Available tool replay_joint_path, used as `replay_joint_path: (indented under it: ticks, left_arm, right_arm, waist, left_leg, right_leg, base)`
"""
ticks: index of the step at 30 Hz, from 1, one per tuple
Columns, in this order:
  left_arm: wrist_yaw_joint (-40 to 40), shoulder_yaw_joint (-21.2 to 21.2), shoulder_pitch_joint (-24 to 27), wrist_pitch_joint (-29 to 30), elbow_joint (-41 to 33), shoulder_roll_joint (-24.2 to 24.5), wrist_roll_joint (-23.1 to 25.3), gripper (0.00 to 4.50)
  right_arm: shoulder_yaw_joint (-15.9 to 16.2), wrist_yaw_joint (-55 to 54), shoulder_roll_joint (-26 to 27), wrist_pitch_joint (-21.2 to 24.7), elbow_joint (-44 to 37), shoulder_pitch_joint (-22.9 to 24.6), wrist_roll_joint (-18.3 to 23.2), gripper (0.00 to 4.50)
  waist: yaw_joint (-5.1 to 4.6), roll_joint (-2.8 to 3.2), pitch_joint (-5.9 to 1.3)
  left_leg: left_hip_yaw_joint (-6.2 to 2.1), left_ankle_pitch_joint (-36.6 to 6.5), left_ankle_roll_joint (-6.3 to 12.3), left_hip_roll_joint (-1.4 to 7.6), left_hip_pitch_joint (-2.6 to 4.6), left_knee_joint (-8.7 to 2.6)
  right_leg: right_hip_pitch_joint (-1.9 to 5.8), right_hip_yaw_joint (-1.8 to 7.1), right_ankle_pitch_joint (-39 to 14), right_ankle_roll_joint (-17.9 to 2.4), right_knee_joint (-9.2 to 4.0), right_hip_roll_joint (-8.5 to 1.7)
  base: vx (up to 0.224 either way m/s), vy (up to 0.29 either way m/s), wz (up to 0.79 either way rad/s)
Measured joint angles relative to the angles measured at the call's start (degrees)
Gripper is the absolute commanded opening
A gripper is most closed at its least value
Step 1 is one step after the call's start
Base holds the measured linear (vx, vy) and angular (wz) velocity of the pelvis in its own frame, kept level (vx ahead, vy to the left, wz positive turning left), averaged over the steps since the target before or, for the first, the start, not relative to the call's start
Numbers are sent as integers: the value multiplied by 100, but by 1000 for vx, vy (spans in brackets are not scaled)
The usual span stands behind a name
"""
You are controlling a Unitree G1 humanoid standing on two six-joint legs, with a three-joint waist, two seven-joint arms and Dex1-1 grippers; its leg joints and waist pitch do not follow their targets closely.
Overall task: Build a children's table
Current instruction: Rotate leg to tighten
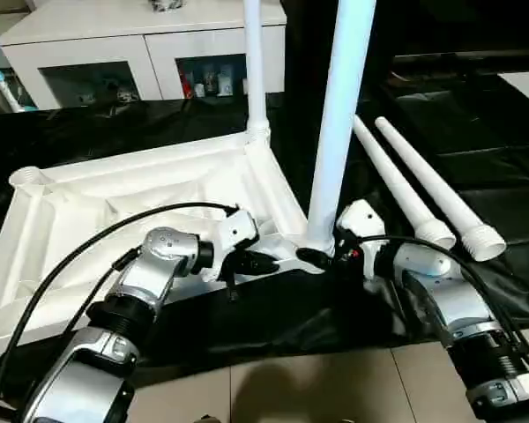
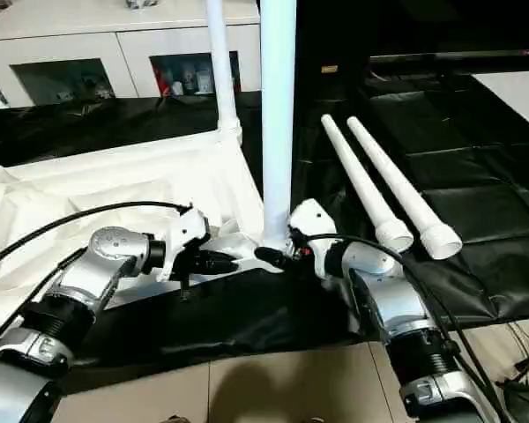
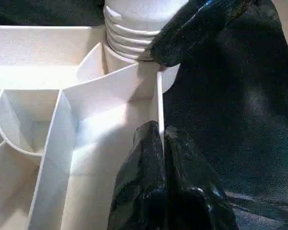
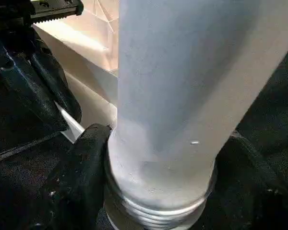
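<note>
Tabletop (image 1: pixel 150 189) lay upside down on black table (image 1: pixel 476 159). One leg (image 1: pixel 254 62) stood in far corner socket; 2nd leg (image 1: pixel 339 115) upright at near corner, threads not fully in, w/ right pincer (image 4: pixel 156 177) around its base. Left pincer (image 3: pixel 163 153) was clamped on rim. Two legs (image 1: pixel 423 189) left, lying alongside. No readable writing.

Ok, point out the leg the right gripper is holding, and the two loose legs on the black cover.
held leg (image 1: pixel 339 115), left eye view, mid shaft.
loose legs (image 1: pixel 423 189), left eye view, shaft of the right one.
</note>
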Motion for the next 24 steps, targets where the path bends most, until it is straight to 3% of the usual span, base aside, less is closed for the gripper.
replay_joint_path:
  ticks: [7, 14, 24]
  left_arm:
    - [21, 8, 0, 17, 0, 2, -4, 0]
    - [905, 62, -331, 73, 552, -385, 139, 0]
    - [2923, 244, -1383, 291, 2074, -1494, 319, 0]
  right_arm:
    - [-29, -108, 95, -2, 41, 0, 3, 272]
    - [-327, -1751, 893, 216, 451, -142, -207, 272]
    - [-800, -3872, 1496, 445, 2156, -1415, -494, 272]
  waist:
    - [-5, -1, 0]
    - [-73, -5, -2]
    - [-71, 1, -5]
  left_leg:
    - [0, 0, 0, 1, 0, 3]
    - [0, -10, -18, -2, 13, 8]
    - [-2, -8, -16, -9, 9, 13]
  right_leg:
    - [0, 0, 0, 0, 3, 0]
    - [31, 8, 1, -1, 9, 0]
    - [43, 12, 15, -9, 5, -3]
  base:
    - [0, 0, 0]
    - [0, 0, 0]
    - [0, 0, 0]
